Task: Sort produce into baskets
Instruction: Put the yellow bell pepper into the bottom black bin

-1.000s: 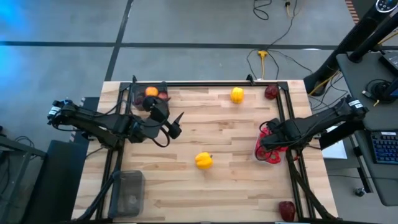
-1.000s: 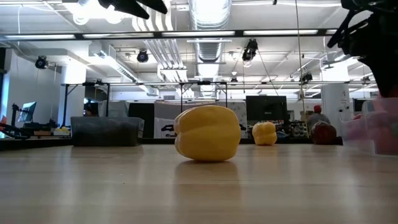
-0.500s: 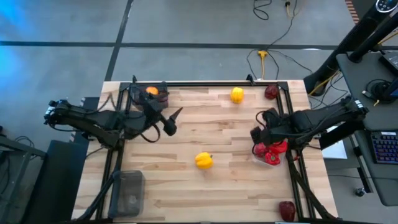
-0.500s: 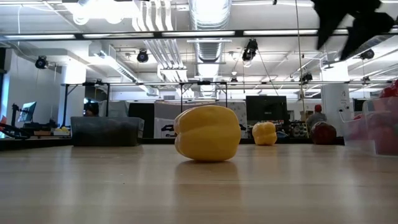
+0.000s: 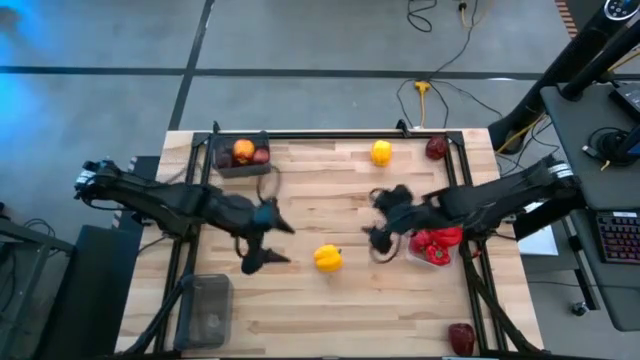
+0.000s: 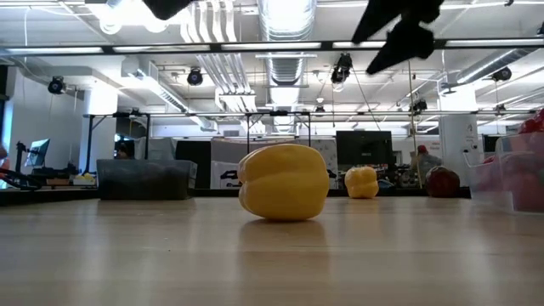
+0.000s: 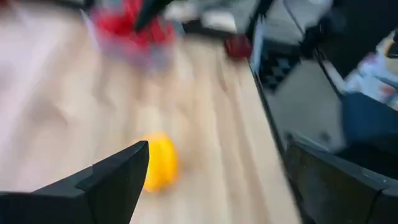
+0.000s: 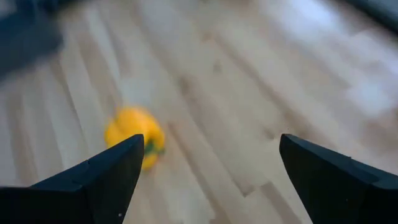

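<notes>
A yellow bell pepper (image 5: 327, 258) lies on its side mid-table; it also shows in the low view (image 6: 283, 182), the left wrist view (image 7: 158, 163) and the right wrist view (image 8: 134, 135). My left gripper (image 5: 264, 243) is open and empty just left of it. My right gripper (image 5: 378, 222) is open and empty to its right, above the table. A second yellow pepper (image 5: 381, 152) and a dark red apple (image 5: 436, 148) lie at the far edge, another apple (image 5: 461, 337) at the near right corner. A dark bin (image 5: 240, 154) holds an orange fruit and apples; a clear bin (image 5: 433, 247) holds red peppers.
A third dark bin (image 5: 207, 310) stands at the near left corner. A black frame rail (image 5: 330, 135) runs along the table's far edge and sides. Bare wood lies between the two grippers and toward the near edge.
My left gripper has swung from beside the far-left bin toward the near edge, to the middle yellow pepper. My right gripper has left the clear bin of red peppers and gone toward the table's left, toward the same pepper. The produce has not moved.
</notes>
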{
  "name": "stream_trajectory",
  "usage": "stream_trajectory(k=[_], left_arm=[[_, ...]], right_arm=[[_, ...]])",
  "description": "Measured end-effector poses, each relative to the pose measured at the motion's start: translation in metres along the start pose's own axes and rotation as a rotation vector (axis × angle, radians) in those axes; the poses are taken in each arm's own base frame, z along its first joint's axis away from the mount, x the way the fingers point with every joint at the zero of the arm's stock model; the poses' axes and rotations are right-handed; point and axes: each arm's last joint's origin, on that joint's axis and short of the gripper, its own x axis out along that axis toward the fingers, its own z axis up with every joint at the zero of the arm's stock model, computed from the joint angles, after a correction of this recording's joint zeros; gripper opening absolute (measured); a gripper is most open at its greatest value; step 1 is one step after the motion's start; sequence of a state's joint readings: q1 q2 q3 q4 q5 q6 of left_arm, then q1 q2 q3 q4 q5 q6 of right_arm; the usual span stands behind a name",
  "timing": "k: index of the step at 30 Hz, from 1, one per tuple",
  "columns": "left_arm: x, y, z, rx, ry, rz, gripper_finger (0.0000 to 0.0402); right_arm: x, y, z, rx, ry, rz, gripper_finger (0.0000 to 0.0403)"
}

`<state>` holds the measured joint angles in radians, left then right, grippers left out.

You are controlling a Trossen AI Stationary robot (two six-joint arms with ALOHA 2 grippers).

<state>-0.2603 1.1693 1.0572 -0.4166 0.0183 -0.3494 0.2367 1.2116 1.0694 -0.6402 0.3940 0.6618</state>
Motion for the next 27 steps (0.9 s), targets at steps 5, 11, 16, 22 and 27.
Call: stream_trajectory(k=[5,11,16,22,27], left_arm=[[0.033,-0.004,-0.024,-0.082,0.238,-0.050,0.0361],[0.033,-0.009,-0.030,-0.054,0.290,-0.093,0.0361],[0.034,-0.002,-0.046,0.036,0.331,0.080,0.0361],[0.055,0.009,-0.079,0.025,0.306,0.152,0.0361],[0.073,0.014,-0.100,-0.051,0.224,0.129,0.0361]], right_arm=[[0.051,0.013,-0.019,-0.087,0.154,-0.063,0.0365],[0.098,0.030,-0.030,-0.096,0.206,-0.123,0.0365],[0.128,0.047,-0.034,-0.106,0.234,-0.118,0.0365],[0.153,0.068,-0.025,-0.114,0.238,-0.099,0.0365],[0.166,0.083,-0.017,-0.115,0.245,-0.057,0.0365]])
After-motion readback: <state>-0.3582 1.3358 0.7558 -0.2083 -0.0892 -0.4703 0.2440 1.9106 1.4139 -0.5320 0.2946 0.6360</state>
